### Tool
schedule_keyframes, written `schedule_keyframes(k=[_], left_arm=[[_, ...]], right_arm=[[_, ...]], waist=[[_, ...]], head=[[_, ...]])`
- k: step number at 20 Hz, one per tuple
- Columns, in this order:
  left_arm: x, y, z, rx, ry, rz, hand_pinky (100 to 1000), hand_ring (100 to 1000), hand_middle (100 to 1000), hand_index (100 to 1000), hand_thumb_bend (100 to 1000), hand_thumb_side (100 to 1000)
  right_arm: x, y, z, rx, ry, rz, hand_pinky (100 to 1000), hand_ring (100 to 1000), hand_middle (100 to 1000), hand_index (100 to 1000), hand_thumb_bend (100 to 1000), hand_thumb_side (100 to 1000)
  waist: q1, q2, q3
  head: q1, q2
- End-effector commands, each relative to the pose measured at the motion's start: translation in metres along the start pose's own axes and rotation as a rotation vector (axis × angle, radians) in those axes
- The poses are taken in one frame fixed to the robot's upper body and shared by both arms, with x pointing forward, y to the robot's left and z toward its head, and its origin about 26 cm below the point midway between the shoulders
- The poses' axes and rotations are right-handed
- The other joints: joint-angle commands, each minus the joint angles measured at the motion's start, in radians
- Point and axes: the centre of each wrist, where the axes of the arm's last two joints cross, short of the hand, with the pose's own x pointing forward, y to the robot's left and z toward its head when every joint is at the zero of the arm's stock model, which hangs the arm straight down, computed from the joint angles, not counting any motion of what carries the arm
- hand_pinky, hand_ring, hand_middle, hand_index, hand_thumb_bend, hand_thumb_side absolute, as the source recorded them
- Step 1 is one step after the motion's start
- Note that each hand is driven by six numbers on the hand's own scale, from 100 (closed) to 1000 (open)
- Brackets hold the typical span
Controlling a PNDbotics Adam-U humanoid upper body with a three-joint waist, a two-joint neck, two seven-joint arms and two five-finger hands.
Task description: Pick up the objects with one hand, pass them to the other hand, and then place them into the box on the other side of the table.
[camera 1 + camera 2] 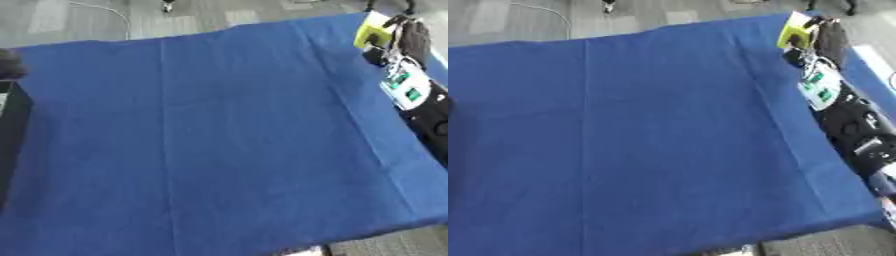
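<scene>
My right arm lies along the table's right edge and reaches to the far right corner. There my right hand [409, 36] has dark fingers curled beside and under a yellow and white object [372, 33], seemingly holding it. Lower on that arm is a white patch with green marks [404, 86]. The black box [12, 125] stands at the table's left edge, mostly cut off by the frame. Just beyond its far end a dark rounded shape [8, 63] shows at the left border, possibly my left hand; its form is blurred.
A blue cloth [219, 140] covers the whole table, with fold lines running front to back. Grey floor lies beyond the far edge, with a thin white cable [109, 12] on it. The table's front right corner sits at the lower right.
</scene>
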Motion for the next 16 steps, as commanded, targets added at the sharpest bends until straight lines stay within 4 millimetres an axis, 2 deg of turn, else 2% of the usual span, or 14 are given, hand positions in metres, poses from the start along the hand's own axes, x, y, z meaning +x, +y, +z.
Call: schedule_keyframes(k=[1, 4, 8, 13, 14, 15, 16], left_arm=[[0.001, 0.01, 0.0, 0.009, 0.004, -0.043, 772, 696, 688, 777, 467, 699], [-0.003, 0.015, 0.005, 0.024, 0.033, -0.068, 771, 696, 689, 777, 468, 699], [-0.008, 0.025, 0.01, 0.046, 0.07, -0.105, 772, 697, 690, 778, 472, 698], [-0.012, 0.035, 0.012, 0.057, 0.099, -0.147, 773, 699, 693, 782, 475, 698], [-0.013, 0.037, 0.012, 0.057, 0.103, -0.153, 772, 699, 693, 782, 475, 698], [-0.014, 0.039, 0.012, 0.057, 0.105, -0.157, 773, 699, 693, 782, 473, 699], [-0.014, 0.041, 0.012, 0.058, 0.107, -0.161, 774, 700, 694, 783, 475, 698]], right_arm=[[0.025, -0.034, -0.008, -0.056, -0.141, -0.031, 638, 359, 171, 330, 100, 100], [0.052, -0.05, 0.007, -0.054, -0.261, -0.081, 641, 367, 177, 332, 100, 100], [0.089, -0.074, 0.038, -0.052, -0.421, -0.159, 645, 378, 184, 334, 100, 100], [0.123, -0.103, 0.079, -0.017, -0.592, -0.24, 651, 387, 192, 337, 100, 100], [0.128, -0.108, 0.087, -0.004, -0.623, -0.256, 652, 387, 191, 337, 151, 224], [0.133, -0.112, 0.094, 0.008, -0.65, -0.271, 652, 387, 192, 337, 100, 100], [0.136, -0.116, 0.1, 0.02, -0.675, -0.283, 653, 388, 193, 338, 100, 100]], waist=[[-0.006, -0.023, -0.005], [-0.01, -0.03, -0.014], [-0.016, -0.041, -0.026], [-0.021, -0.052, -0.038], [-0.022, -0.053, -0.04], [-0.023, -0.054, -0.041], [-0.023, -0.055, -0.042]], head=[[0.017, -0.002], [0.042, -0.002], [0.085, -0.002], [0.129, -0.002], [0.136, -0.002], [0.142, -0.002], [0.147, -0.002]])
